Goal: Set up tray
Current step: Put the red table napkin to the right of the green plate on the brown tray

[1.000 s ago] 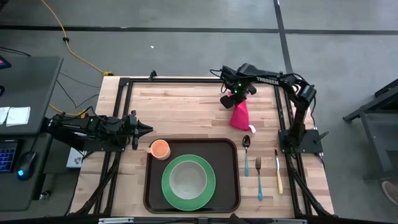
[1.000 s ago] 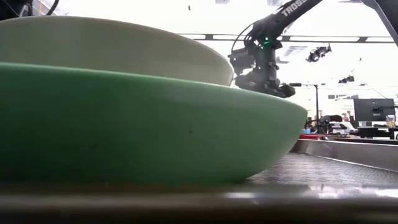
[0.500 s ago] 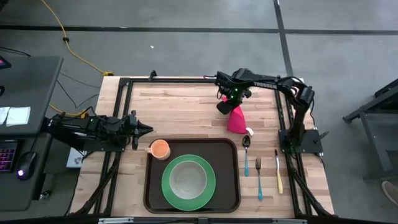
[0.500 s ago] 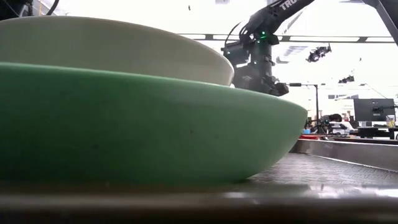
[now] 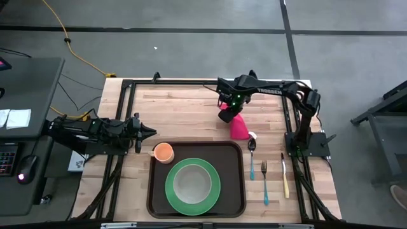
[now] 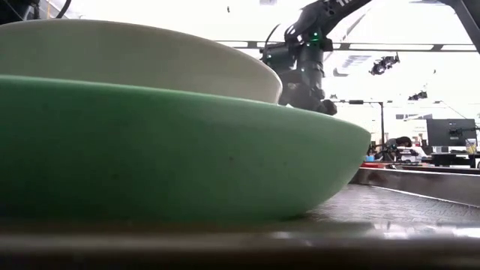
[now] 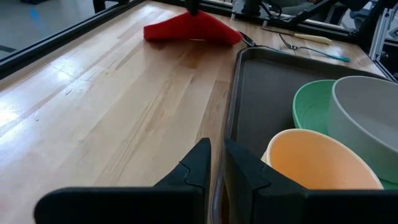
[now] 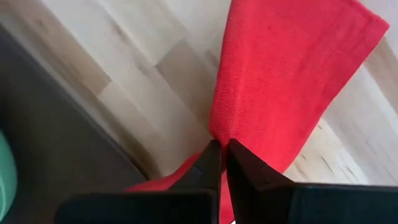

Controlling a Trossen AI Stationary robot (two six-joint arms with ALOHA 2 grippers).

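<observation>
two dark jointed arms; the right arm (image 5: 273, 86) bears a green light and white lettering.

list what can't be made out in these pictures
- Low view: green plate and white bowl fill the frame, hiding the cup, cutlery and red cloth.
- High view: right gripper covers the cloth's pinched top.
- Left wrist view: orange cup partly hidden by the left gripper.

You are looking at a robotics lab, butcher-block table (image 5: 191, 105) in a black metal frame (image 5: 127, 114), bare concrete floor (image 5: 191, 51), yellow cable (image 5: 76, 48), keyboard and mouse (image 5: 25, 169) on a side desk, monitor (image 6: 450, 133) beyond.
</observation>
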